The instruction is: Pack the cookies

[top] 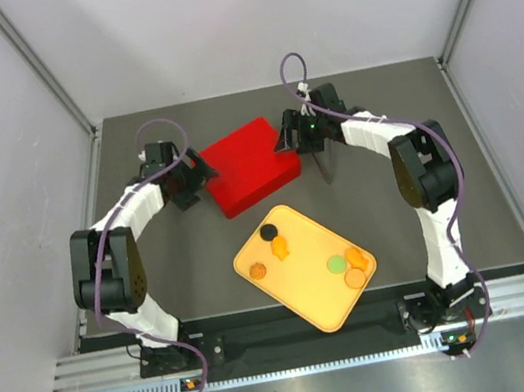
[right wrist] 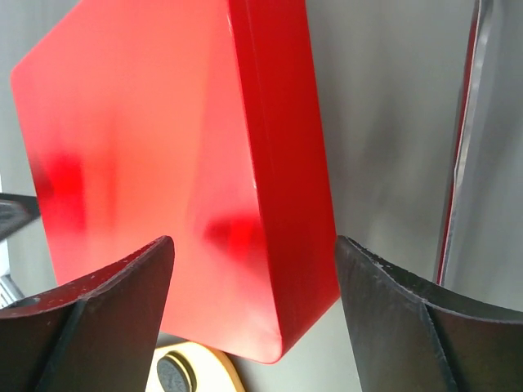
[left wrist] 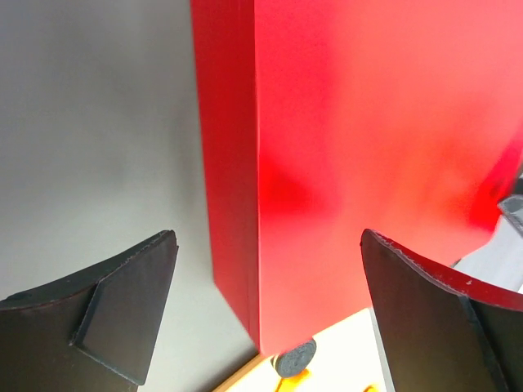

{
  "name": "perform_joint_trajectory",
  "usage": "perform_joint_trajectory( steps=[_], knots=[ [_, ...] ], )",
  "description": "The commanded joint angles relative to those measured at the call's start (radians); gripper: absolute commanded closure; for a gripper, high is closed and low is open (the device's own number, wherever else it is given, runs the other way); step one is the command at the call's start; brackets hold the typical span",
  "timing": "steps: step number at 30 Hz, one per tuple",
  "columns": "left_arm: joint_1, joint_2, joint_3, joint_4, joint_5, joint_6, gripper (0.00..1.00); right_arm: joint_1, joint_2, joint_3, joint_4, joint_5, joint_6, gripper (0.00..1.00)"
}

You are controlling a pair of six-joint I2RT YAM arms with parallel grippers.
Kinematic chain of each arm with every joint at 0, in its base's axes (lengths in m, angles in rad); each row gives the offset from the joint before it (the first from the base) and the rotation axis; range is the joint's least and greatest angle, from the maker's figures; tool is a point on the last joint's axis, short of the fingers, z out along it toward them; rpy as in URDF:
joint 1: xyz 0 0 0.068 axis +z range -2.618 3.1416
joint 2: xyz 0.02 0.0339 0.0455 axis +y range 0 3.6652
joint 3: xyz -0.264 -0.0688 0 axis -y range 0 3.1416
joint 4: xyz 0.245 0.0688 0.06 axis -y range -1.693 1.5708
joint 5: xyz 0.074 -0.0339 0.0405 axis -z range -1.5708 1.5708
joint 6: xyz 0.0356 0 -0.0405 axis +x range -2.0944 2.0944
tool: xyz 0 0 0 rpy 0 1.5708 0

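Left tool (top: 200,176) and right tool (top: 289,137) both stand wide, empty, with the red box (top: 249,166) between them. Cookies (top: 336,264) lie on the yellow tray (top: 306,274), base-side of both tools, on the tabletop (top: 406,89).

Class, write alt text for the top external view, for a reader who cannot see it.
Two robot arms reach to a red box, the left tool at its left side, the right tool at its right. Nearer, a yellow tray holds scattered cookies.
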Motion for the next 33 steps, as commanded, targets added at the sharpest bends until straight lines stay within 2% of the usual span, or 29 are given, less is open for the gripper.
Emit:
perform_joint_trajectory(
  steps=[1,5,10,11,20,26,29,33],
  knots=[
    [0.033,-0.104,0.076,-0.079,-0.038,0.062,0.01,0.004,-0.039,0.070,-0.019,0.031,-0.029,0.21],
    [0.071,-0.140,0.103,-0.113,-0.036,0.097,0.01,0.001,-0.068,0.074,-0.025,0.059,-0.037,0.20],
    [0.074,-0.201,0.126,-0.154,-0.032,0.126,0.01,0.000,-0.185,0.017,-0.018,0.097,-0.046,0.16],
    [0.076,-0.215,0.123,-0.154,-0.015,0.128,0.02,-0.001,-0.211,-0.001,-0.012,0.105,-0.050,0.00],
    [0.053,-0.425,0.047,-0.214,0.079,0.227,0.02,-0.011,-0.632,-0.329,0.071,0.197,-0.077,0.00],
    [0.021,-0.620,-0.038,-0.239,0.069,0.287,0.02,-0.013,-1.012,-0.586,0.056,0.381,-0.072,0.00],
    [0.007,-0.678,-0.083,-0.228,0.076,0.284,0.02,-0.011,-1.148,-0.682,0.024,0.438,-0.073,0.00],
    [0.004,-0.738,-0.120,-0.231,0.066,0.287,0.02,-0.013,-1.243,-0.745,-0.025,0.456,-0.087,0.00]
  ],
)
